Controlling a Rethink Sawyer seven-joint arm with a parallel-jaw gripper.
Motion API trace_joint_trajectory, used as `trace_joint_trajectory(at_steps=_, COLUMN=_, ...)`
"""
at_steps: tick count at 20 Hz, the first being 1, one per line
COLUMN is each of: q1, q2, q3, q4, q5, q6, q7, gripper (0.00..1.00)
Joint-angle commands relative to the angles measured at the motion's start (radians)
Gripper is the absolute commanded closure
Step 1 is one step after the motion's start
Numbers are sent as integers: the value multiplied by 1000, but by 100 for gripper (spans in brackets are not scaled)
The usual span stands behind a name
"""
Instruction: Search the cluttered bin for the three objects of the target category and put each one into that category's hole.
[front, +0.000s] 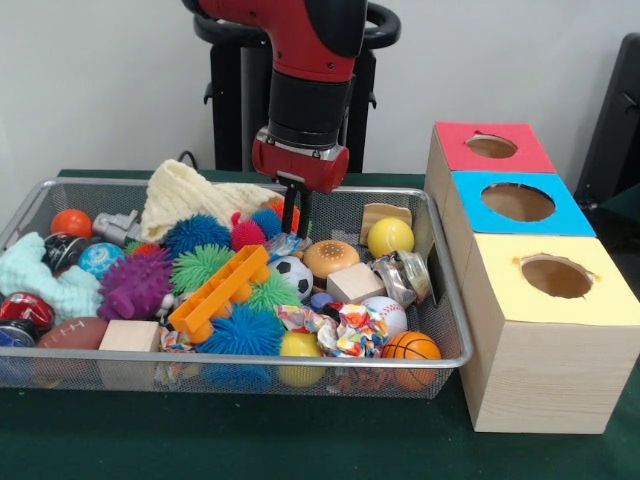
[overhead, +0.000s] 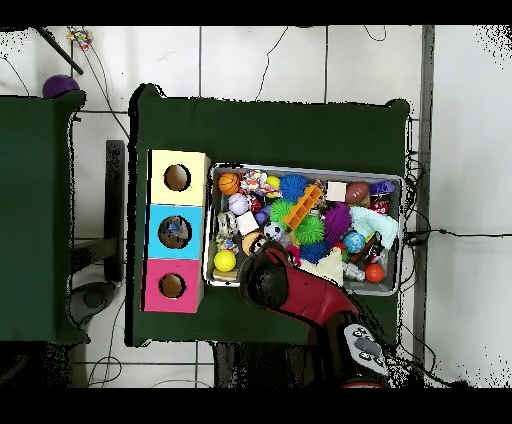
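Presently the gripper (front: 297, 212), fingers slightly spread and holding nothing, is lowered behind the soccer ball (front: 292, 274) in the bin (front: 452, 330), where the neighbouring spiky toys might be caught instead.

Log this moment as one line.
hand: open, empty, over bin rear | balls: still in bin | boxes: holes visible | stage: searching

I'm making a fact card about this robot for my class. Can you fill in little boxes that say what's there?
bin: wire mesh bin full of toys
toys: basketball, yellow ball, orange block, purple spiky ball, wooden cube
boxes: red box, blue box, yellow box, each with one hole on top
gripper: gripper, down among the toys near the bin's back
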Motion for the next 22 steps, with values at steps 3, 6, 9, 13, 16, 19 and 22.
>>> trace_joint_trajectory(at_steps=3, q1=-42, q2=-11, q3=36, q4=-50, q5=12, q6=-29, q7=163, gripper=100)
trace_joint_trajectory(at_steps=6, q1=-57, q2=-26, q3=44, q4=-39, q5=-2, q6=-26, q7=154, gripper=100)
trace_joint_trajectory(at_steps=9, q1=-72, q2=-46, q3=48, q4=-13, q5=-18, q6=-35, q7=152, gripper=100)
trace_joint_trajectory(at_steps=13, q1=-78, q2=-106, q3=42, q4=25, q5=-23, q6=3, q7=145, gripper=100)
trace_joint_trajectory(at_steps=16, q1=-101, q2=-143, q3=41, q4=71, q5=-40, q6=3, q7=143, gripper=100)
trace_joint_trajectory(at_steps=19, q1=-82, q2=-144, q3=2, q4=78, q5=-32, q6=3, q7=147, gripper=100)
trace_joint_trajectory(at_steps=22, q1=-73, q2=-140, q3=-22, q4=83, q5=-27, q6=-18, q7=156, gripper=0)
